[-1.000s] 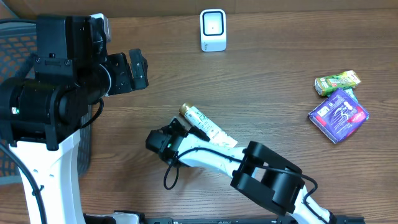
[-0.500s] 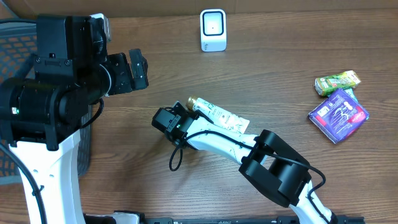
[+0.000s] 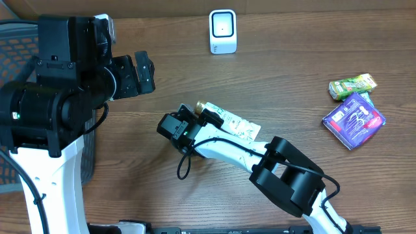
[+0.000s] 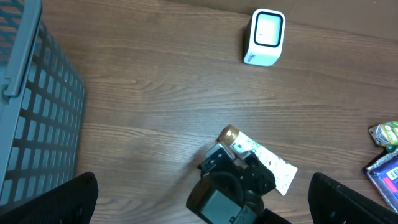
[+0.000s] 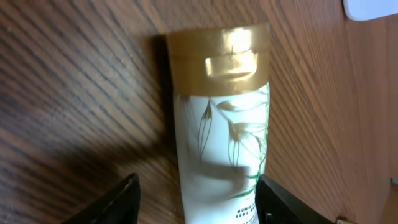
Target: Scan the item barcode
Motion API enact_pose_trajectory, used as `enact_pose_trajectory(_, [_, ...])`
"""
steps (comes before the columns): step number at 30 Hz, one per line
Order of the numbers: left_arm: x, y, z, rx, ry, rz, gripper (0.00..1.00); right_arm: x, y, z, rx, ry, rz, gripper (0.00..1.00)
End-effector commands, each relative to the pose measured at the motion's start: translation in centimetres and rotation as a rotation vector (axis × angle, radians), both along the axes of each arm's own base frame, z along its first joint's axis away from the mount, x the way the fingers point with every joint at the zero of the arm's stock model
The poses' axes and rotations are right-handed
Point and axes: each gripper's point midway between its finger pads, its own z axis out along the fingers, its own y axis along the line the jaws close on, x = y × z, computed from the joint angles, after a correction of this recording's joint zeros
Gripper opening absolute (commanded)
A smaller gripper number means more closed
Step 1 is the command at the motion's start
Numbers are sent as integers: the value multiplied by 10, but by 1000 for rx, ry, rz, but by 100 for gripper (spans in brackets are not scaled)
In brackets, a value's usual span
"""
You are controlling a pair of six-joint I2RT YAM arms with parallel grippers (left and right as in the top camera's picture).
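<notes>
A white tube (image 3: 235, 125) with a gold cap (image 3: 201, 106) lies on the wooden table, cap pointing up-left. My right gripper (image 3: 205, 116) is over its cap end. In the right wrist view the tube (image 5: 221, 149) lies between the two fingers (image 5: 115, 202), which stand apart with a gap on the left; the gripper (image 5: 196, 199) is open. The white scanner (image 3: 223, 31) stands at the table's far edge, well away from the tube. My left gripper (image 3: 144, 73) hangs wide open above the table to the left, holding nothing; its view looks down on the tube (image 4: 268, 160) and the scanner (image 4: 266, 37).
A grey mesh basket (image 3: 13, 58) stands at the left edge, also showing in the left wrist view (image 4: 37, 112). A green packet (image 3: 352, 86) and a purple packet (image 3: 354, 119) lie at the right side. Bare wood lies between the tube and the scanner.
The right gripper shifted the tube a little up and to the right, then opened its jaws from shut. The left arm has not moved.
</notes>
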Motion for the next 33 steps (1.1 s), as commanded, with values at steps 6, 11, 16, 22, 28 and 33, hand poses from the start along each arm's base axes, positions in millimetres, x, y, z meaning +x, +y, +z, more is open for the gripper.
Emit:
enact_pose_trajectory(6, [2, 2, 1, 14, -4, -4, 100, 16, -20, -2, 77, 60, -45, 60])
enact_pose_trajectory(11, [2, 2, 1, 14, -4, -4, 100, 22, -30, -9, 94, 71, -72, 59])
enact_pose_trajectory(16, [2, 2, 1, 14, -4, -4, 100, 16, -30, -21, 116, 111, -70, 49])
enact_pose_trajectory(22, [2, 2, 1, 14, -4, -5, 100, 15, -24, -17, 169, 123, -108, 34])
enact_pose_trajectory(28, [2, 2, 1, 14, -4, -4, 99, 4, 5, 6, 353, 311, -93, 30])
enact_pose_trajectory(33, [2, 2, 1, 14, -4, -4, 100, -12, 32, 45, 637, 578, -67, 30])
